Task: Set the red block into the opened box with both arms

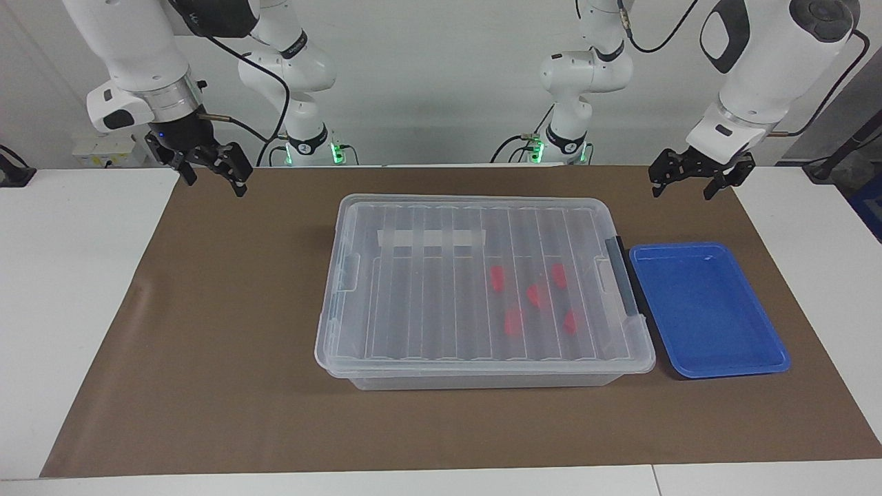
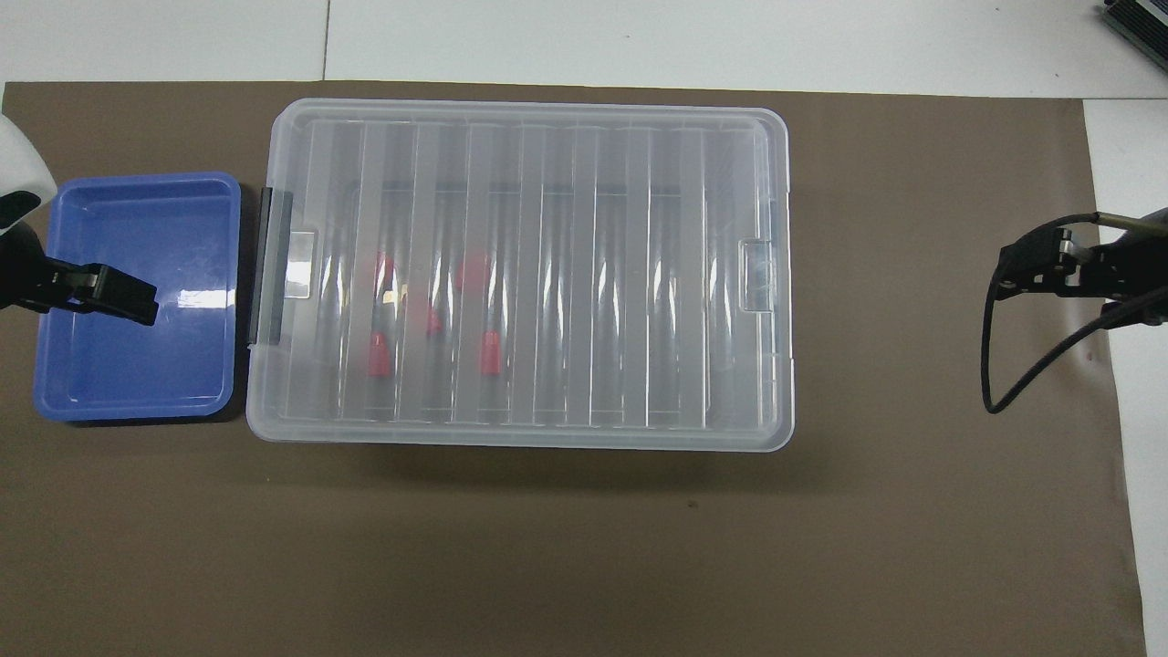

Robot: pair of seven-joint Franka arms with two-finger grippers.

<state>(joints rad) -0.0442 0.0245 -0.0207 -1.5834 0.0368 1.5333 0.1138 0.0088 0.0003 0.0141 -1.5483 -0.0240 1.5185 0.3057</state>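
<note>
Lid on the box (image 1: 482,282) over five red blocks (image 1: 513,321); both pincers, left (image 1: 694,183) and right (image 1: 210,172), hang apart, empty; best stay clear.

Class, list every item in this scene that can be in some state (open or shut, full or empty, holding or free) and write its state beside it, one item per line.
box: lid on, shut.
red blocks: five, lying inside the box under the lid.
blue tray: empty, beside the box.
left gripper: jaws open, holding nothing, raised.
right gripper: jaws open, holding nothing, raised over the mat.
</note>
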